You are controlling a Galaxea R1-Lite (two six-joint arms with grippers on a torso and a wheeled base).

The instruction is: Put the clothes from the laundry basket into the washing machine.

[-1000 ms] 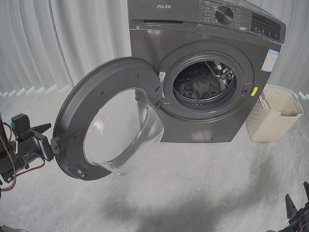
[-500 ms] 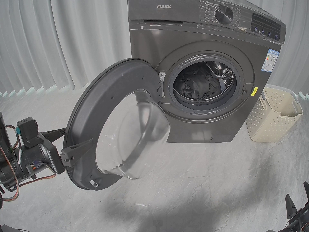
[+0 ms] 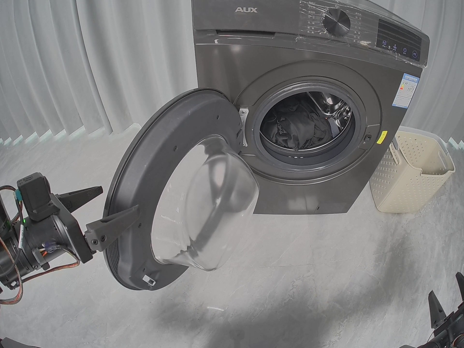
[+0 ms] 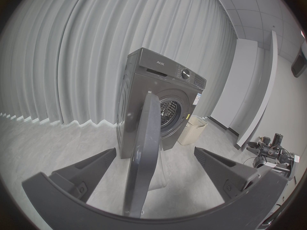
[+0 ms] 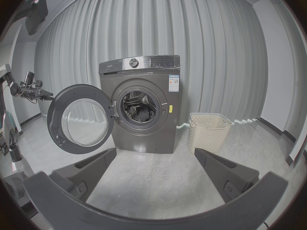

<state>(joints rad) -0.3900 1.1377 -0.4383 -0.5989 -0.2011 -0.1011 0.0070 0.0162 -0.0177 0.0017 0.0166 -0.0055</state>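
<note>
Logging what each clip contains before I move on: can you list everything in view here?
washer: 1, dark grey, centre, in front of the curtain
door: 1, dark grey rim with clear bowl, swung open to the washer's left
clothes: 1 heap, black, inside the drum
basket: 1, cream, on the floor right of the washer
curtain: 1, white, behind everything
floor: 1, grey marbled
left hand: 1, black, open, fingers either side of the door's outer edge
right hand: 1, black, open, low on the right, holding nothing

Brand lettering, printed sticker on washing machine
</note>
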